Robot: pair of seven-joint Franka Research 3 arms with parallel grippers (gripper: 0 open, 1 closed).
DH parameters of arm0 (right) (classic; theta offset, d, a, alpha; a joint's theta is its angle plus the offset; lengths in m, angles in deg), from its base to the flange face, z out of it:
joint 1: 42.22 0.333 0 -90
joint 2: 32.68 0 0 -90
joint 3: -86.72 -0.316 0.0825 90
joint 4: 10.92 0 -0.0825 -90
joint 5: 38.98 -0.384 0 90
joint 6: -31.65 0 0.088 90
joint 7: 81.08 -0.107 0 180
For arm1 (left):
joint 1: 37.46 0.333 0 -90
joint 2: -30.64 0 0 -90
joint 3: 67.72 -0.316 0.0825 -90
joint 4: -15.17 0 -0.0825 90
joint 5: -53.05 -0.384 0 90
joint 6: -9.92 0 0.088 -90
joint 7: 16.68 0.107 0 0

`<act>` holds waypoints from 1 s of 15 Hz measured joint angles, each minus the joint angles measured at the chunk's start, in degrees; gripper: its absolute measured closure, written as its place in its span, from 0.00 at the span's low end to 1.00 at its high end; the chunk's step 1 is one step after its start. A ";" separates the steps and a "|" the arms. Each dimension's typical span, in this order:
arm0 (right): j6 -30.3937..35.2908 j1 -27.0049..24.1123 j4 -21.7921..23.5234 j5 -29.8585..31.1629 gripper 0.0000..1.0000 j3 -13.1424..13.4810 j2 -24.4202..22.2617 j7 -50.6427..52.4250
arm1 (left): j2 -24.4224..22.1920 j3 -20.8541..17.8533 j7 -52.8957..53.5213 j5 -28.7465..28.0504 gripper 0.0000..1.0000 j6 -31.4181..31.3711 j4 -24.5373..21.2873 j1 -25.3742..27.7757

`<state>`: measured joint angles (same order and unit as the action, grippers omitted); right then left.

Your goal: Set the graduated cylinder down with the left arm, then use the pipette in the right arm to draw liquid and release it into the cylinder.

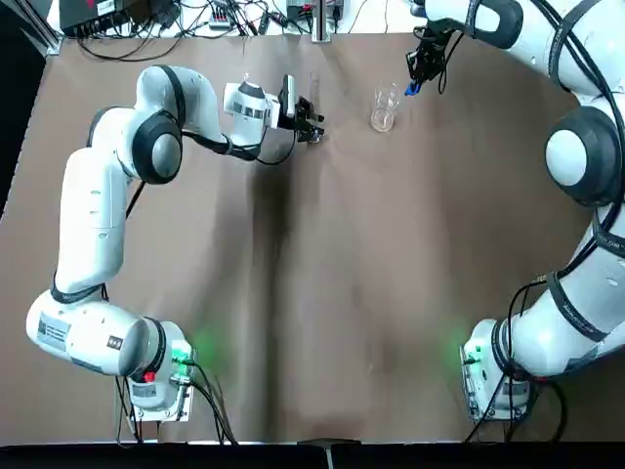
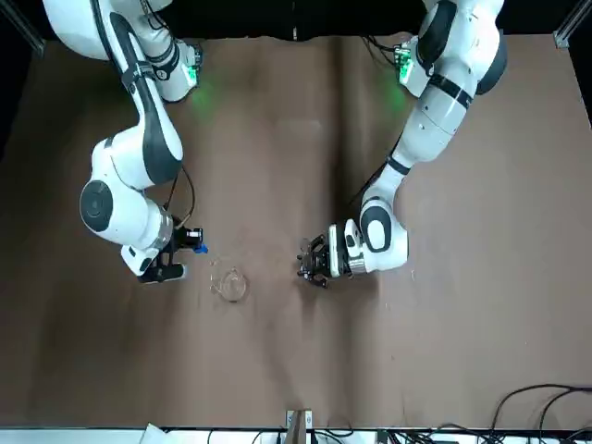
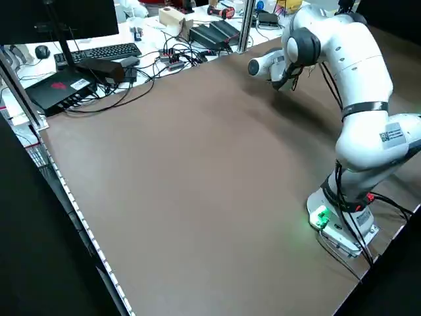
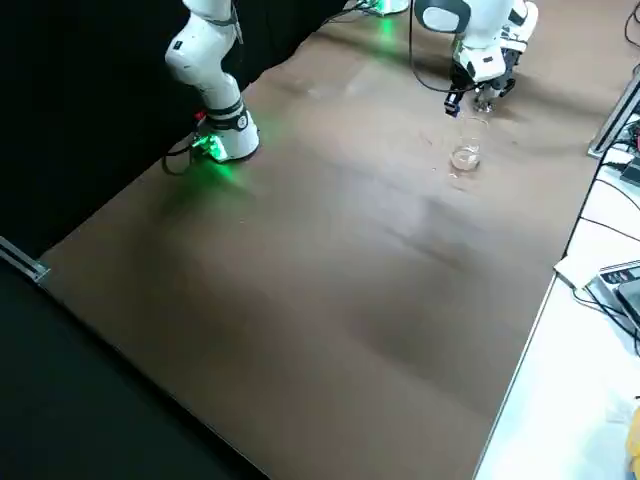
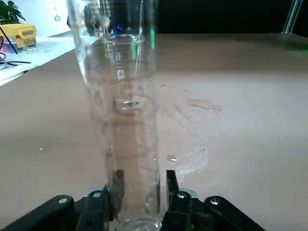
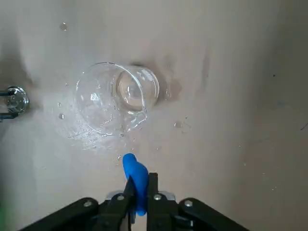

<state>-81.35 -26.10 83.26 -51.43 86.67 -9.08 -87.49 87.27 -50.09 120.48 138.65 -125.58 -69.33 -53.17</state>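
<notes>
Two end effectors, only the right one gripping its tool
Left end effector [image 5: 139, 202] has opened around graduated cylinder [image 5: 126, 120] upright on counter [image 1: 322, 293]; right end effector [image 6: 139, 202] pinches pipette [image 6: 135, 179] above beaker [image 6: 115, 96]

light: even, soft, from overhead | worktop [image 1: 322, 293]: matte brown, dull sheen along its centre crease, no hard glare | shadows: faint, soft-edged beneath both arms | green base lamps tint the surface nearby | graduated cylinder [image 5: 126, 120]: blurred close to the left wrist camera | surroundings: dark at the side views' edges
</notes>
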 joint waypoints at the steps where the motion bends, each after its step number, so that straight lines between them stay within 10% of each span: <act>1: -0.08 0.00 -0.06 0.00 0.87 0.02 0.06 -0.02 | 0.00 -0.03 0.00 0.00 0.49 -0.03 0.07 0.00; 6: -0.29 0.00 -0.76 0.00 0.87 0.06 0.84 -0.09 | 0.00 -0.18 -0.05 0.59 0.01 -0.93 0.17 0.02; 15: -0.30 -0.14 -1.02 0.00 0.84 0.30 0.95 -0.42 | 0.02 -1.11 -0.11 0.69 0.00 -1.75 -0.10 4.25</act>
<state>-81.65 -26.24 82.25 -51.43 86.97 -8.13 -87.91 87.29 -51.20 120.37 139.35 -127.34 -69.43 -48.91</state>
